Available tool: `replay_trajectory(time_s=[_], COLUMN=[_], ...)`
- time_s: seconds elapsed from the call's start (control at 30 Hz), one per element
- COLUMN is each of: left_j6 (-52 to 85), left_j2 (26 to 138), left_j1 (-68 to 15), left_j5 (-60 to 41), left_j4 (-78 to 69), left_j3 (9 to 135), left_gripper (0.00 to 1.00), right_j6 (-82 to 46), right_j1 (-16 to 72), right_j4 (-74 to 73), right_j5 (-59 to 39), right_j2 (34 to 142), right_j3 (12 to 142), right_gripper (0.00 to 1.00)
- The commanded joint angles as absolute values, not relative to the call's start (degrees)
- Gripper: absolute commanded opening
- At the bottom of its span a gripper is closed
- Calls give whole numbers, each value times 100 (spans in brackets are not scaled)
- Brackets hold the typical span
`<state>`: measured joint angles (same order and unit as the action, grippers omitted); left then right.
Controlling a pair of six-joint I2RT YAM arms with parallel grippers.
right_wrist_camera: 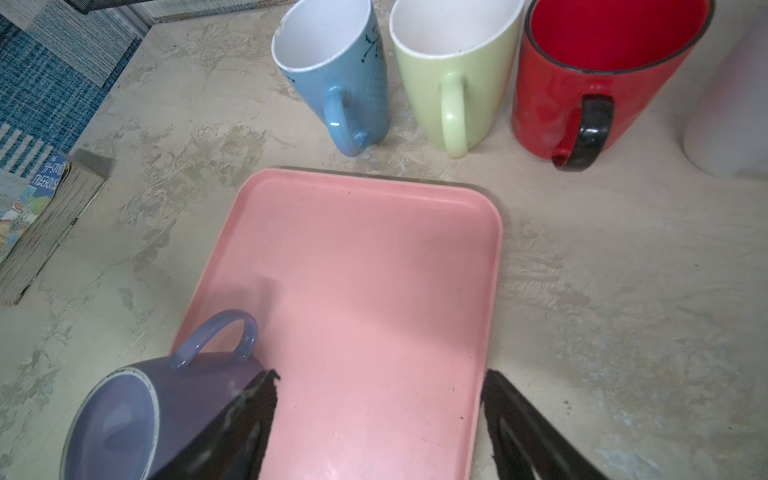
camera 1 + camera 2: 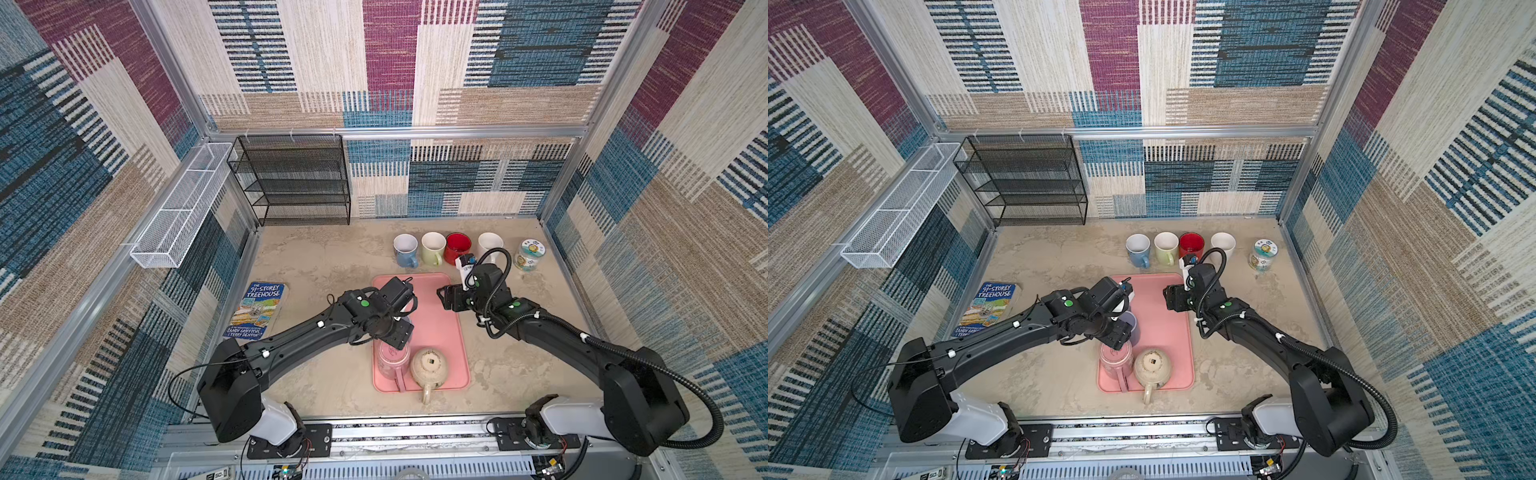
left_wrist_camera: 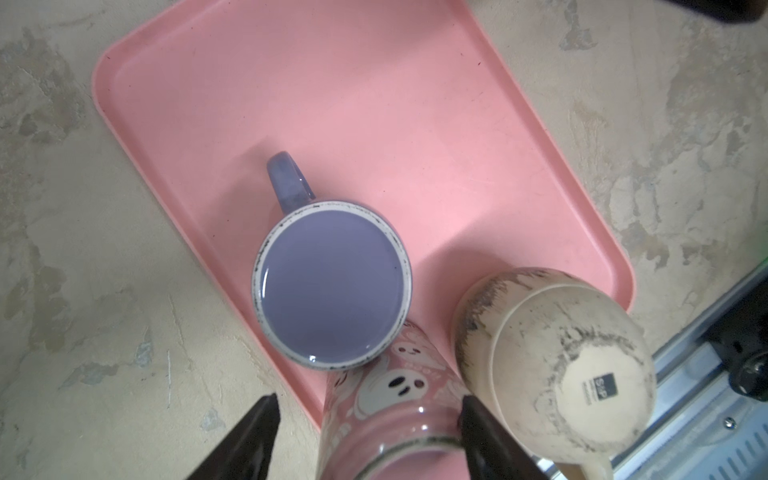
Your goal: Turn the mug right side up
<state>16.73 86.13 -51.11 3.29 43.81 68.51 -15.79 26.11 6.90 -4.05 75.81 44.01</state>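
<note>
Three mugs stand upside down on the pink tray [image 2: 436, 328]: a lavender mug [image 3: 332, 282], a pink mug with ghost prints [image 3: 395, 390] and a cream mug [image 3: 552, 357]. My left gripper [image 3: 369, 401] is open and straddles the pink ghost mug near its base. One finger [image 3: 478, 428] sits in the gap between the pink mug and the cream mug; the other finger [image 3: 257, 432] stands apart from the pink mug. My right gripper [image 1: 382, 374] hovers open over the bare far part of the tray [image 1: 374, 270], beside the lavender mug [image 1: 166, 407], holding nothing.
Behind the tray a blue mug [image 2: 405, 249], a green mug [image 2: 432, 248], a red mug [image 2: 457, 248] and a white mug [image 2: 489, 245] stand upright in a row, with a jar [image 2: 528, 254] to their right. A book [image 2: 257, 309] lies left. A black wire rack [image 2: 295, 178] stands back left.
</note>
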Motion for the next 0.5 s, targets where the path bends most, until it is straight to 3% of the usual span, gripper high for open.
replay_trajectory(time_s=[0.0,0.47], left_j6=[1644,1573], left_j2=[8721,9331], left_j1=[-5115,-5053], left_j5=[557,679], left_j4=[4517,4497], left_j3=[6929,7305], left_gripper=[74,74], right_j6=[-1652,-1629], right_j1=[2597,2602], right_j4=[503,492], right_j5=[-426,-480], right_j2=[7577,7586], right_j3=[4385,4386], right_gripper=[80,80])
